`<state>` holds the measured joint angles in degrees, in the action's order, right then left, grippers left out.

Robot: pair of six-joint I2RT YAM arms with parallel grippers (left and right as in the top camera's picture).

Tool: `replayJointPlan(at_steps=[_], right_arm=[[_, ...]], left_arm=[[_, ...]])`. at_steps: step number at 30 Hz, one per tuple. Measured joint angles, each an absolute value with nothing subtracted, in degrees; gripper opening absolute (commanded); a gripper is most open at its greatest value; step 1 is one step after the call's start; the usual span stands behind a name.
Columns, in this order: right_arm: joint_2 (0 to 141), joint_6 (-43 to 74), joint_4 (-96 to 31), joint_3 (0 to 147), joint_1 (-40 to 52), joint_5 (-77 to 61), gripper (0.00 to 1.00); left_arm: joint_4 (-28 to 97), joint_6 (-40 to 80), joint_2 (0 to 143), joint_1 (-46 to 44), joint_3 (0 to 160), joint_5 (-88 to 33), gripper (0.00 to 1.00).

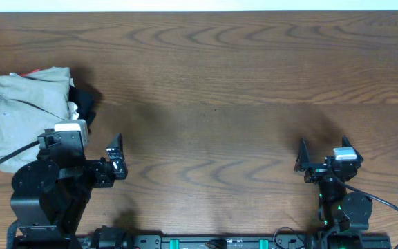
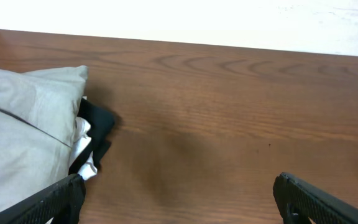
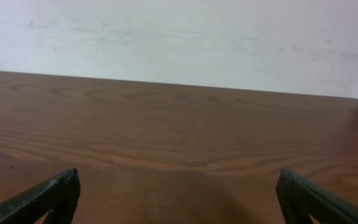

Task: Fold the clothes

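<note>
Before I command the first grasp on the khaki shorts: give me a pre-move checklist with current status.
1. Left tool open, nothing held: ok.
2. Right tool open, nothing held: ok.
3. Khaki garment fully in view: not ok. It runs off the left edge of the overhead picture.
4. Garment laid flat: not ok. It is bunched in a heap at the left end of the table.
5. Garment apart from other items: not ok. The black garment and white cloth sit against its right side.
6. Waistband or corner to grasp picked out: cannot tell.
</note>
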<state>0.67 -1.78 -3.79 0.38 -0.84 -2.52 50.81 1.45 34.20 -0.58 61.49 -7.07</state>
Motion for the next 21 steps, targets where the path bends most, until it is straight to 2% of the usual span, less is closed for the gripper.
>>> replayJointPlan(at_steps=[21], right_arm=[[0.67,-1.78,-3.79,0.38,-0.84,-2.52,0.99]], left_arm=[[50.78,1.45,34.17,-1.78,61.41,-7.07,0.98]])
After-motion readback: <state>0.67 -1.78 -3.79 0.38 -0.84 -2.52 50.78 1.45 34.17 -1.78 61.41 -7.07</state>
